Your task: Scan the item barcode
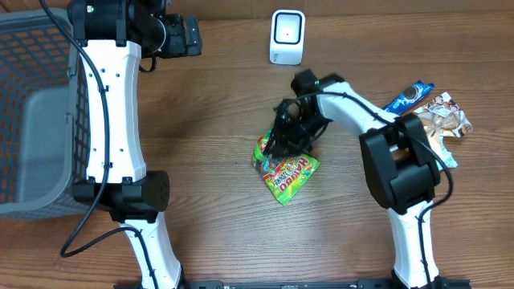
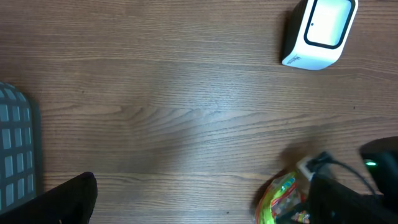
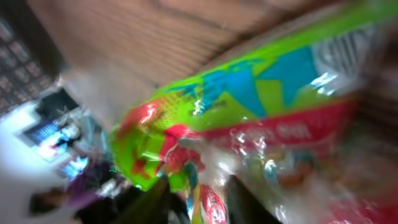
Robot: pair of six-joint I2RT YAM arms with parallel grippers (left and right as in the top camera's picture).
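Green candy bag (image 1: 293, 173) lies just under R arm's parted fingers (image 3: 244, 200).

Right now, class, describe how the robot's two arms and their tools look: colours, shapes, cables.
Both the left arm and right arm have smooth white links joined by chunky black cylindrical joints. Thin black cables loop alongside. The left tool and right tool are black.
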